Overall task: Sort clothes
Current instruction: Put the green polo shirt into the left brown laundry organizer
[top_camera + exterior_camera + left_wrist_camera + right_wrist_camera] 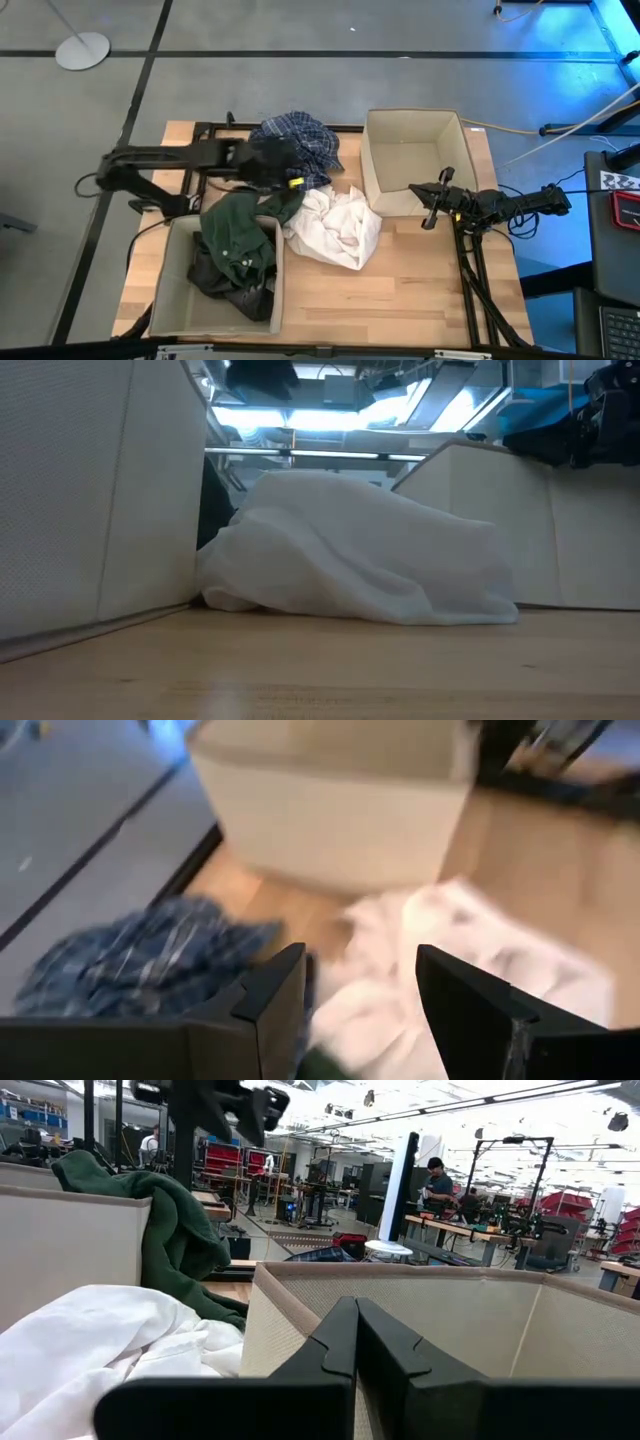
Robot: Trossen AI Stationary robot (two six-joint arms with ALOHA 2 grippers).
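Now hovering with spread left gripper (pixel 360 1010) over white piece (pixel 335 228) near table's middle; right gripper (pixel 432 208) pressed together, waiting. Next, probably: lower, pinch plaid shirt.

A crumpled white piece (pixel 360 550) lies heaped on the wooden table (pixel 330 670) between two beige fabric bins, touching the near bin's wall (pixel 95 490) at the left (a dark gap shows just behind it) and reaching toward the other bin (pixel 560 525) at the right.

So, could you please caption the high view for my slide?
Left gripper open above plaid shirt and white piece; right gripper shut.
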